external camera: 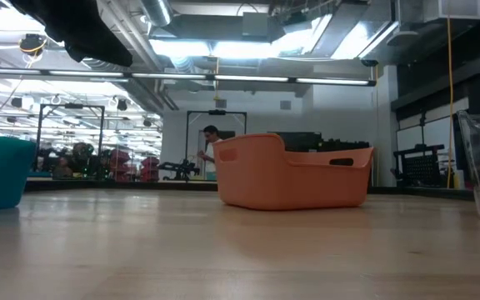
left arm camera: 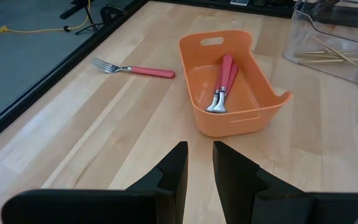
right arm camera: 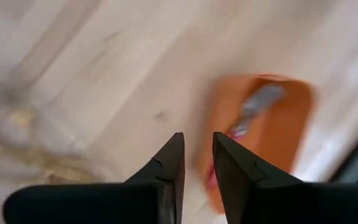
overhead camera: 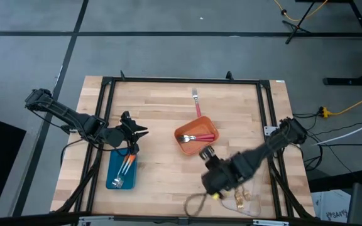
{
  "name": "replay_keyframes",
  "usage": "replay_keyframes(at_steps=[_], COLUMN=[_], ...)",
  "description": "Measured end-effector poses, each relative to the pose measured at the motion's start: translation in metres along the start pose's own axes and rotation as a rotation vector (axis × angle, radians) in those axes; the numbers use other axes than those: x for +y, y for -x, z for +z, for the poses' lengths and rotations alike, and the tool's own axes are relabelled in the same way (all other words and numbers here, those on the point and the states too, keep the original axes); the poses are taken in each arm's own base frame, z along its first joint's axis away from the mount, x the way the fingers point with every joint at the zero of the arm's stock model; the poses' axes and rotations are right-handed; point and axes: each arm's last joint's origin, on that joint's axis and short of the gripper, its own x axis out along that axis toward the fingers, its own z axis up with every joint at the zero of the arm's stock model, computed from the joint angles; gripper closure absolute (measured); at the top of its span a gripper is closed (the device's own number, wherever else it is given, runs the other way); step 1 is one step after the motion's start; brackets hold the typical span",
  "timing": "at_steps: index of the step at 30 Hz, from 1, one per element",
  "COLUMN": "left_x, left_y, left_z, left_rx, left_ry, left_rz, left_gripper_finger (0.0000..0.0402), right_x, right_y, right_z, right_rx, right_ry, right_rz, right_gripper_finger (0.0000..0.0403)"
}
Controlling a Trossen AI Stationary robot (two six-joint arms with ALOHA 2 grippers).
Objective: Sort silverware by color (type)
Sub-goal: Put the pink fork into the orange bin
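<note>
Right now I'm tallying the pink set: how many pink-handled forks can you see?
3. Two lie together in the orange tray, the pair side by side. One fork lies loose on the table beside the tray. More could be hidden.

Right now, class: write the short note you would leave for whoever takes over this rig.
Left pincer: narrow gap, empty, above the blue tray, which holds orange-handled forks.
Right pincer: narrow gap, empty, between the orange tray and the clear tray.
Done: pink-handled forks in the orange tray; gold forks in the clear tray.
Left: one pink-handled fork on the table beyond the orange tray.
</note>
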Motion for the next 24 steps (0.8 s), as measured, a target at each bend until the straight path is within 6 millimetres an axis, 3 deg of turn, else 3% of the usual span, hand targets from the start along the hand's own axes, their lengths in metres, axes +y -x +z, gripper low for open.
replay_keyframes(at_steps=[7,12,18,24], left_x=[0.000,0.000,0.000,0.000], left_y=[0.000,0.000,0.000,0.000], left_z=[0.000,0.000,0.000,0.000], left_rx=[0.000,0.000,0.000,0.000], left_ry=[0.000,0.000,0.000,0.000], left_rz=[0.000,0.000,0.000,0.000], left_gripper_finger=[0.0332,0.0332,0.0332,0.0332], right_x=[-0.078,-0.138,-0.199,-0.233], right_y=[-0.011,-0.025,-0.049,-0.079], right_z=[-0.009,-0.030,-0.076,-0.131], right_rx=[-0.078,-0.117,-0.111,-0.033], right_ry=[-0.246,-0.448,-0.840,-1.129], right_rz=[-0.151,-0.231,-0.303,-0.289], right_gripper_finger=[0.0331,0.0331,0.0331,0.0331])
